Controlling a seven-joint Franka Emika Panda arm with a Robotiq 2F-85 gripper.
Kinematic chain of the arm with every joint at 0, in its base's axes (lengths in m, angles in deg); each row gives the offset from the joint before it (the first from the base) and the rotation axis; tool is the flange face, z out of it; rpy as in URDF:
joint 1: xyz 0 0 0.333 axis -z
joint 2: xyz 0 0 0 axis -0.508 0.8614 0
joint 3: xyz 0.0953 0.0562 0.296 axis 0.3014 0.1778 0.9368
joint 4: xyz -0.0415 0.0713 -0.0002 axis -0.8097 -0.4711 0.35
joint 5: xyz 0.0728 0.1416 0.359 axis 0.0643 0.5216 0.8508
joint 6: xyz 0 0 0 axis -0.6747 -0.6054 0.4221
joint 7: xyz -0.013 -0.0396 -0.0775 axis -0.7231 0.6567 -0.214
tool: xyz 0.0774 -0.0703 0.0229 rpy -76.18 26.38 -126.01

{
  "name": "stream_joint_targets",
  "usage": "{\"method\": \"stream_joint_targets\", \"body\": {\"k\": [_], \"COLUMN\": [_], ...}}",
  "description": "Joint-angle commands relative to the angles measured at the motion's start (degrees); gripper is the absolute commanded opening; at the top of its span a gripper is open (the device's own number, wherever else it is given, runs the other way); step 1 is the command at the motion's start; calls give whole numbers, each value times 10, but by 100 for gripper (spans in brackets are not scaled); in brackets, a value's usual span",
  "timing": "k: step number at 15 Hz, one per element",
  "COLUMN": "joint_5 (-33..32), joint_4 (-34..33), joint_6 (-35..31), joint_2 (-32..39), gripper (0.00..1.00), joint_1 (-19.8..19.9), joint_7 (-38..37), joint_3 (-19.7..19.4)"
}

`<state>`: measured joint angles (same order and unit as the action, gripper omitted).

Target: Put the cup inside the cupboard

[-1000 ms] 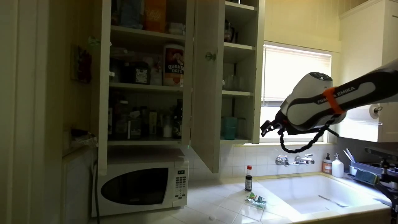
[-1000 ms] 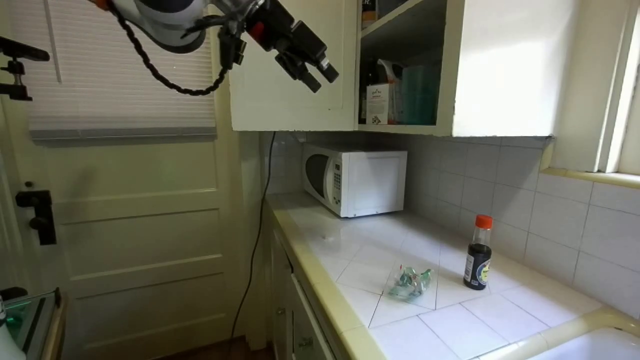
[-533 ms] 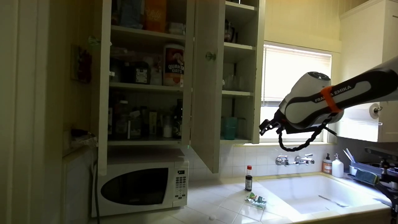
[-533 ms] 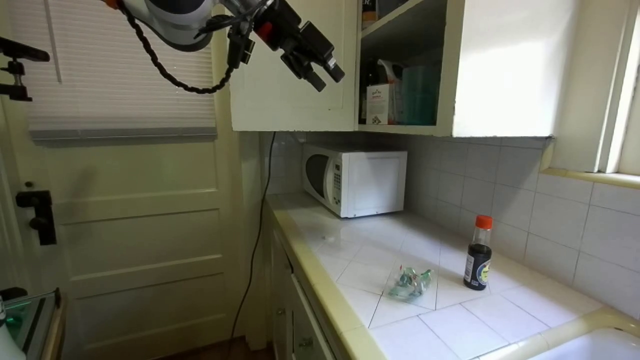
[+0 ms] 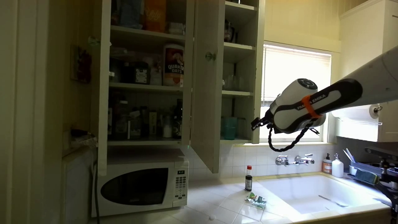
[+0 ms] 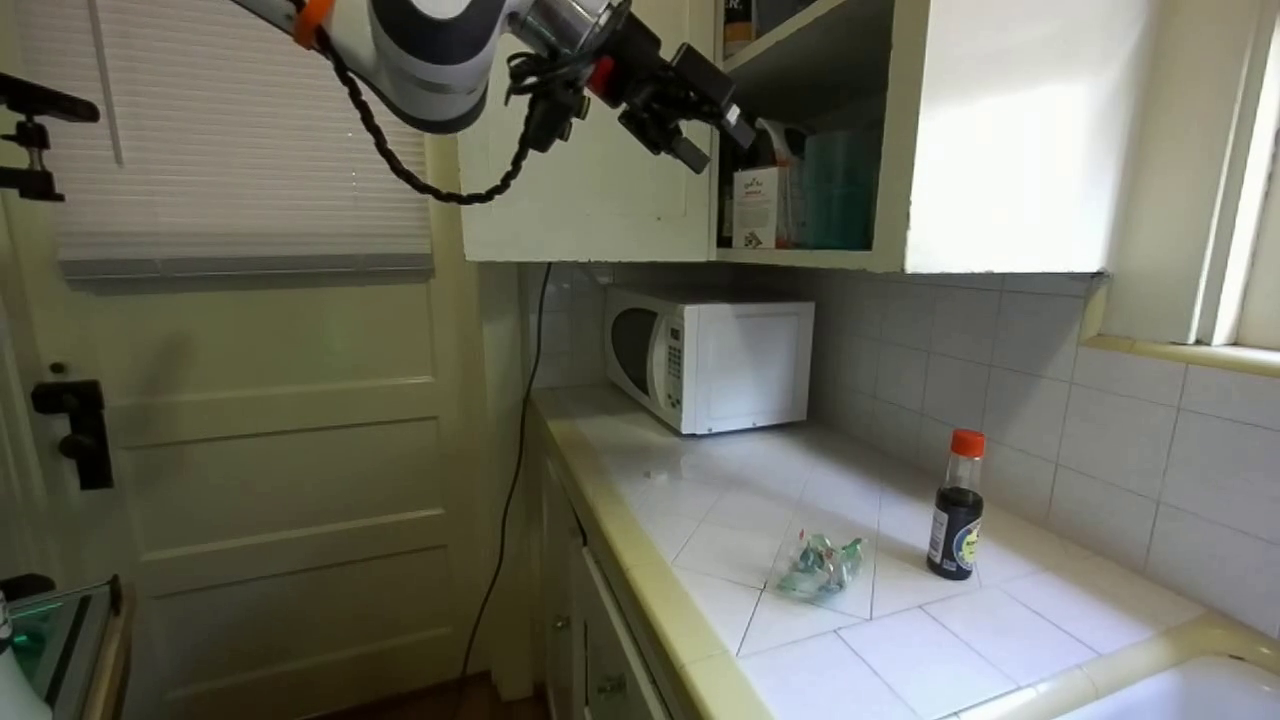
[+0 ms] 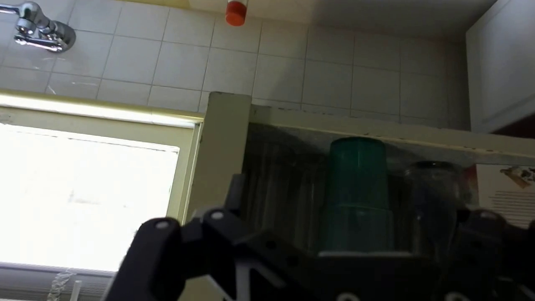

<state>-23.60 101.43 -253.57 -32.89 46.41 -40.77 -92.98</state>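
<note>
The white cupboard (image 5: 238,93) stands open, with several stocked shelves. It also shows in an exterior view (image 6: 1010,130) and, upside down, in the wrist view (image 7: 228,125). A teal cup (image 5: 230,129) stands on its lowest shelf, seemingly nested with another. It also shows in an exterior view (image 6: 842,190) and between my fingers in the wrist view (image 7: 357,175). My gripper (image 6: 718,143) is open and empty in front of the cupboard opening, apart from the cup. It is beside the cupboard's edge in an exterior view (image 5: 253,124). Its fingers are spread in the wrist view (image 7: 350,202).
Clear glasses (image 7: 276,188) and a white box (image 6: 757,208) flank the cup. An open door (image 5: 205,93) hangs beside this section. Below are a microwave (image 5: 140,186), a red-capped bottle (image 6: 957,510), a crumpled wrapper (image 6: 820,568) and a sink (image 5: 311,189).
The arm has moved toward the cupboard, bringing the gripper a little closer to the shelf opening. The gripper stays open. The cup and the other things have not moved.
</note>
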Motion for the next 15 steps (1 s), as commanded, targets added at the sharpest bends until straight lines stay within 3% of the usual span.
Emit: {"method": "stream_joint_targets", "body": {"k": [1,3,4,5,8,15], "joint_5": [-38,-40,19,-16,5,-87], "joint_4": [-105,-145,-144,-112,-136,-174], "joint_6": [-1,19,23,0,2,-30], "joint_2": [103,138,141,116,143,201], "gripper": [100,100,100,100,100,100], "joint_1": [20,7,-38,-1,-29,-31], "joint_7": [-34,-28,26,-7,10,-92], "joint_3": [22,23,2,16,12,-17]}}
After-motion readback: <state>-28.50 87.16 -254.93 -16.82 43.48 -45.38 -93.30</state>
